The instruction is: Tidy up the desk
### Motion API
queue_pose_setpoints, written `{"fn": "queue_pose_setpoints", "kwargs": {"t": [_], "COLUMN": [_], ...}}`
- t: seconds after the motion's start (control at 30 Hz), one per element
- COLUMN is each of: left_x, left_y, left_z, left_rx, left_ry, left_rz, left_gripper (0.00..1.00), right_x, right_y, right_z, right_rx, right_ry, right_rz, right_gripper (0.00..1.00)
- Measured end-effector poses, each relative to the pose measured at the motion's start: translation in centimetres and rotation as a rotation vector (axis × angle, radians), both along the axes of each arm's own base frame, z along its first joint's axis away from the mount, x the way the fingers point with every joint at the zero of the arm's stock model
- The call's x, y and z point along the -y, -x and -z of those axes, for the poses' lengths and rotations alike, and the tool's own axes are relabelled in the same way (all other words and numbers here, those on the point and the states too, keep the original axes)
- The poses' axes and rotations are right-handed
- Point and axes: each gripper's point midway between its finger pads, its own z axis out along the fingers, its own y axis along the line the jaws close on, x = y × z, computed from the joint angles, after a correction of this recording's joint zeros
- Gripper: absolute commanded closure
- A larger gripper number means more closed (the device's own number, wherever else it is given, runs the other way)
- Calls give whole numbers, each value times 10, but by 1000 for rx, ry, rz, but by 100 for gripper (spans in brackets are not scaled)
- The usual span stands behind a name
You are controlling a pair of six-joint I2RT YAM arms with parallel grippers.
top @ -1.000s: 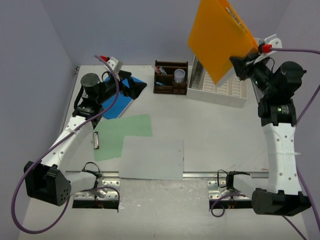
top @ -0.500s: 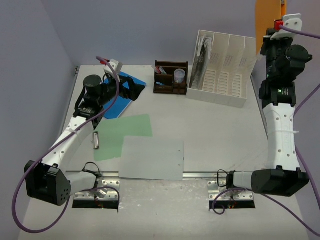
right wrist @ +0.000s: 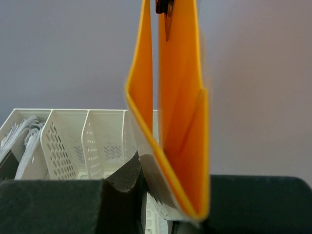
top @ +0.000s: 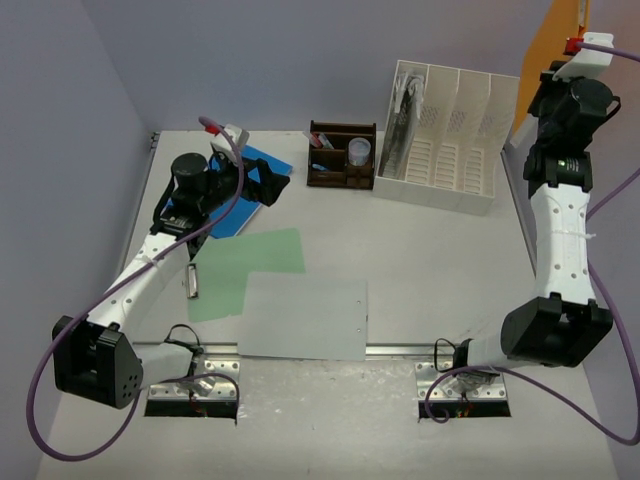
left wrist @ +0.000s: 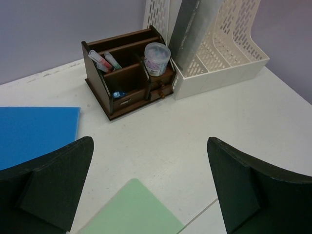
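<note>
Wide-spread tool point(left wrist: 148, 146), brown pen organizer point(left wrist: 127, 83), white file rack point(left wrist: 224, 48), blue sheet point(left wrist: 34, 131), perhaps folder

Plain matte lavender-grey walls point(top: 300, 50) hugging the big flat white rectangular surface point(top: 430, 260) on three sides, corner seam at back left. Soft even light all over.

White arm links point(top: 562, 245), black joints point(top: 95, 368), purple cables point(top: 25, 400), black wedge-shaped fingers point(left wrist: 48, 185).

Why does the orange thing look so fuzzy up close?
Right wrist view: the orange folder sits close to the lens, so its edges blur; the white file rack behind looks crisper. Left wrist view: the pen organizer is sharp. Top view: even, soft light.
</note>
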Motion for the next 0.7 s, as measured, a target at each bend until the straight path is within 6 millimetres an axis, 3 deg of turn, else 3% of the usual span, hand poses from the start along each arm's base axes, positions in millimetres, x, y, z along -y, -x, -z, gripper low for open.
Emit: {"fn": "queue_pose_setpoints", "kwargs": {"t": [0.7], "left_x": [-7], "left_y": [-8], "left_z": [34], "left_rx": [-60], "left_ry": [-14], "left_rz": [-17], "left_gripper": [0], "right_x": [-1], "right_y": [-19], "right_z": [44], "right_rx": [-48], "right_ry": [-150], "right_rz": [-8], "right_gripper": [100]}}
